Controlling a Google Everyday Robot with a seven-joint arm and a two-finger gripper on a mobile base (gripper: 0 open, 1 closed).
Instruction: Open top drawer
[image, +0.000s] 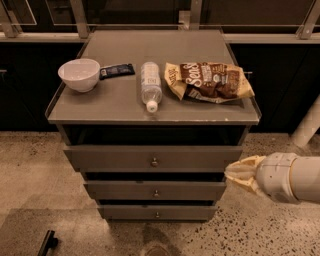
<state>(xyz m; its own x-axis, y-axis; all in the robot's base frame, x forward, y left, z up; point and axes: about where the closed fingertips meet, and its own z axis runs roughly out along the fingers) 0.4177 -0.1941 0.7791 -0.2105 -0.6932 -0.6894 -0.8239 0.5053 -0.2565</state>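
A grey, matt cabinet (70, 155) with three stacked drawers stood on a speckled, stone-like floor (35, 170), in front of dark glass panels and metal rails (80, 20). Its flat grey surface (125, 102) had a thin raised lip along the edges. The top drawer (115, 159), a wide, plain grey front, sat directly beneath the surface with a dark gap above it; the two shorter grey drawer fronts (120, 191) lay below.

The robot's white, rounded arm (290, 177) reached in from the right, and its cream-coloured pincer (234, 173) hung just off the top drawer's right end, apart from it. The pincer was shut.

On the surface lay a crinkled tan-and-brown chip bag (210, 82) whose lettering seemed to begin "Sens", a clear plastic bottle (150, 82) on its side with its white cap toward the front, a smooth white bowl (79, 74), and a dark wrapped bar (116, 71) just beside the bowl. A small round metal knob (154, 162) marked the top drawer's centre.
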